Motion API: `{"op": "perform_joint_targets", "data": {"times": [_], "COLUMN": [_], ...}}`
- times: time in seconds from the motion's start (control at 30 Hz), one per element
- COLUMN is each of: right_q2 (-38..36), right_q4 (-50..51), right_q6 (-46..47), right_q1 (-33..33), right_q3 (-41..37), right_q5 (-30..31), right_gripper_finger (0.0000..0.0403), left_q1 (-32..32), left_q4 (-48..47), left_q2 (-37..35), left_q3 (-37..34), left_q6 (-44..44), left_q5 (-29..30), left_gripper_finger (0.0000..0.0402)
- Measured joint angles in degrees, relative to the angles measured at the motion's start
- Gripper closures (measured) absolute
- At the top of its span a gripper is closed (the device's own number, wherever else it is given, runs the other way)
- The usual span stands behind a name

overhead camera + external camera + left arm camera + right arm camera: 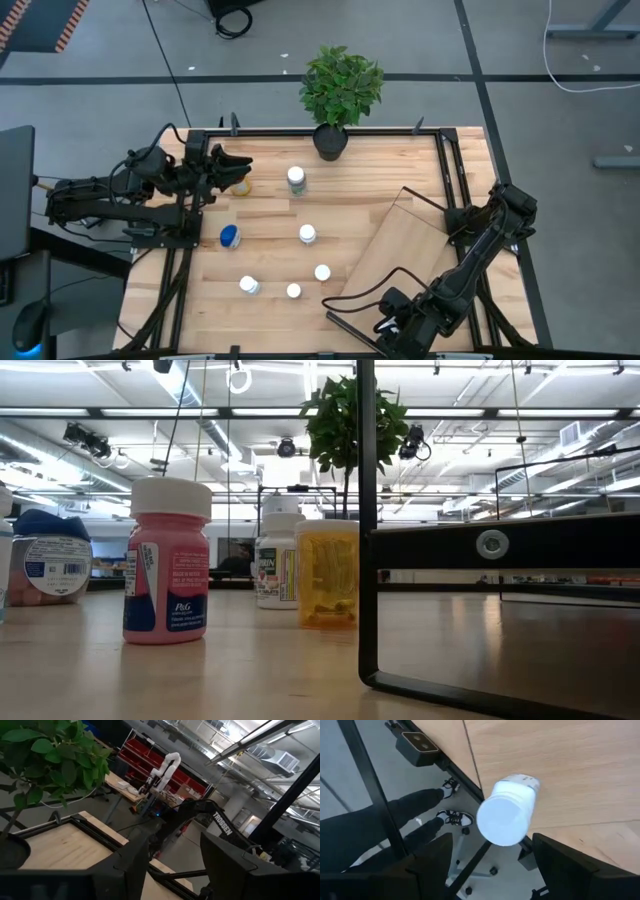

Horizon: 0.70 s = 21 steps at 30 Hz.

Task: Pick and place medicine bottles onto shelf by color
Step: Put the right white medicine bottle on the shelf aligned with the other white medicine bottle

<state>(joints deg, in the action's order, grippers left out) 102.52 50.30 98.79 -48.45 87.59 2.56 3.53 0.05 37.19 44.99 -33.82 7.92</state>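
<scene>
Two sets of jaws are mine. On the far left of the table, my left gripper (238,165) hangs with its fingers spread and nothing between them. The amber round bottle with the whitish cap (241,186) stands just beside it on the near side, so my left arm is the nearer one for that bottle.

Moving right, the blue-capped round bottle (229,236) and the small white-capped bottles (307,233) stand scattered over the middle of the table, apart from each other and from both my grippers. The potted green plant (341,85) sits at the far edge.

Further right, the flat light-wood shelf board with dark trim (400,250) lies askew. My right gripper (492,845) is at its near left corner, fingers spread wide and touching nothing. One white-capped round bottle (507,820) sits straight ahead of those jaws, centred on the gap but past the fingertips. Its cap faces my wrist, so its long axis runs along my approach. It rests on light wood close to a dark edge; whether that is shelf or tabletop I cannot tell.

A person's dark-trousered legs (395,815) show beyond that edge.
</scene>
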Motion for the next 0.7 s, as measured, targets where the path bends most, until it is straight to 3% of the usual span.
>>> {"op": "perform_joint_targets", "data": {"times": [0.23,0.4,0.57,0.7], "right_q2": [0.0,0.0,0.0,0.0], "right_q4": [8.7,19.2,24.3,22.9], "right_q6": [1.6,4.1,1.2,-4.1], "right_q1": [0.0,1.2,8.1,15.5], "right_q3": [5.8,11.9,15.4,15.8], "right_q5": [-0.9,2.3,5.1,5.1], "right_gripper_finger": [0.0122,0.0122,0.0122,0.0122], "left_q1": [0.0,1.0,1.2,1.8], "left_q4": [0.1,-2.2,-1.3,1.9], "left_q2": [1.1,5.1,9.1,9.8], "left_q3": [0.0,0.0,0.0,0.0], "left_q6": [4.0,-1.3,-1.6,-2.8], "left_q5": [0.0,-2.7,-12.5,-13.1], "left_gripper_finger": [0.0205,0.0205,0.0207,0.0214]}}
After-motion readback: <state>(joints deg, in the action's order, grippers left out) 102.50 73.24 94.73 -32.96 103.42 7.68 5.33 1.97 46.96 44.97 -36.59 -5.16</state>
